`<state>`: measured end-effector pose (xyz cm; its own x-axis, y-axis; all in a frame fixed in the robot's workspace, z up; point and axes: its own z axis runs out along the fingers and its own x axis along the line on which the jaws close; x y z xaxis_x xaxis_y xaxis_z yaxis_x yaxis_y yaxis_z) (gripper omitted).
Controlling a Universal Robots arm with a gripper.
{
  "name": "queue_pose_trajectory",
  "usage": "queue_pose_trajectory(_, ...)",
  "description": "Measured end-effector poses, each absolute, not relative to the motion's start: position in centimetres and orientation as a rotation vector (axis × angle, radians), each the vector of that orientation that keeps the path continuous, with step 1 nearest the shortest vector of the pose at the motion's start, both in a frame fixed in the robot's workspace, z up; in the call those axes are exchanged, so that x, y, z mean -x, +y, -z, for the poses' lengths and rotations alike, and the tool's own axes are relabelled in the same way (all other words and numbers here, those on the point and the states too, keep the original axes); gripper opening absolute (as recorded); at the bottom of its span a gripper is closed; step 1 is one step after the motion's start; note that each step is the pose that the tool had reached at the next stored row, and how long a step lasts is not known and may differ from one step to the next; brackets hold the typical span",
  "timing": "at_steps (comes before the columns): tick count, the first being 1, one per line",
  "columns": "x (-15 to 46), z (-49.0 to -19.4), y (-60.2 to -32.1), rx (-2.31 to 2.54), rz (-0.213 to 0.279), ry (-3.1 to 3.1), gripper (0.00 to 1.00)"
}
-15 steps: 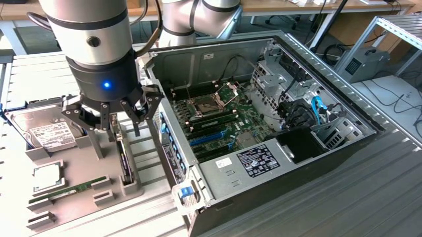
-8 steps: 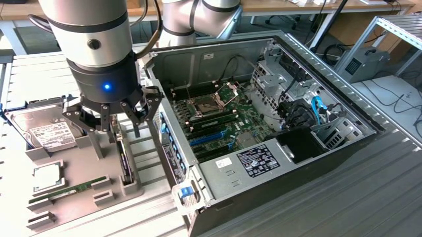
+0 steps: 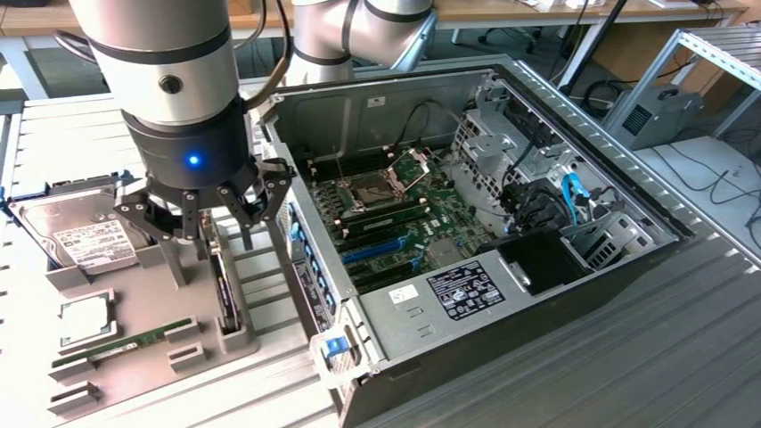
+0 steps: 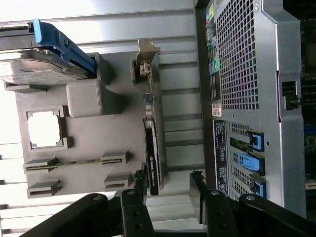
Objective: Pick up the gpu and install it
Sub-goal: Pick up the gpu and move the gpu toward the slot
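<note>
Gripper (image 4: 169, 175), jaws spread, above the gpu (image 4: 152, 153), edge logo possibly NVIDIA

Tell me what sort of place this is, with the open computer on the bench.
Probably a robotics lab set up for computer assembly: a robot arm hangs over a grey fixture holding the gpu and a hard drive, an open computer case lies beside it, and desks line the back.
</note>
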<state>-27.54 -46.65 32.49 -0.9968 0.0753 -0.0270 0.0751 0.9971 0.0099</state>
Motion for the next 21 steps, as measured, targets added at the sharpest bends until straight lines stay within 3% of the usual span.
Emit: queue_pose_trajectory(21, 27.63, -31.72, -46.65, -0.117, -0.003, 3.112, 0.48)
